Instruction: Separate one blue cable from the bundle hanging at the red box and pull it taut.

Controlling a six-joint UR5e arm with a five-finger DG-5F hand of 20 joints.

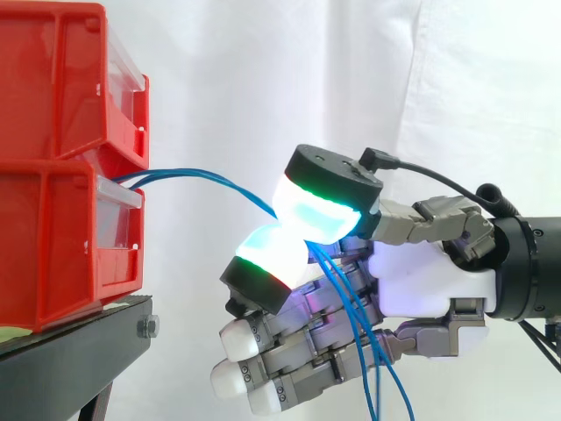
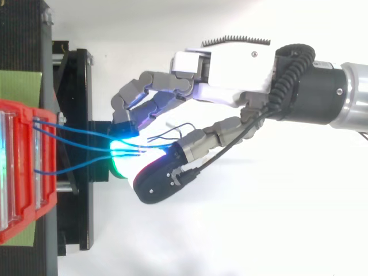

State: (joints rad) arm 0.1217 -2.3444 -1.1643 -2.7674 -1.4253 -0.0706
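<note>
Several thin blue cables (image 1: 202, 178) come out between the two stacked red bins (image 1: 53, 237) and run right to my hand (image 1: 421, 281). Two thick pads (image 1: 320, 215) glowing cyan and green are pinched together on the cables where they meet. Past the pinch the cables (image 1: 355, 324) hang down across the palm and leave the bottom edge. In the top view three blue strands (image 2: 75, 133) fan out from the red bin (image 2: 23, 172) and converge at the glowing pinch of the hand (image 2: 230, 75). I cannot tell whether one strand is held apart from the others.
The bins sit on a black stand (image 1: 70, 351) at the left, with a bolt at its corner. A white curtain hangs behind. The arm comes in from the right. The hand's other fingers (image 1: 237, 338) curl below the pinch, clear of the stand.
</note>
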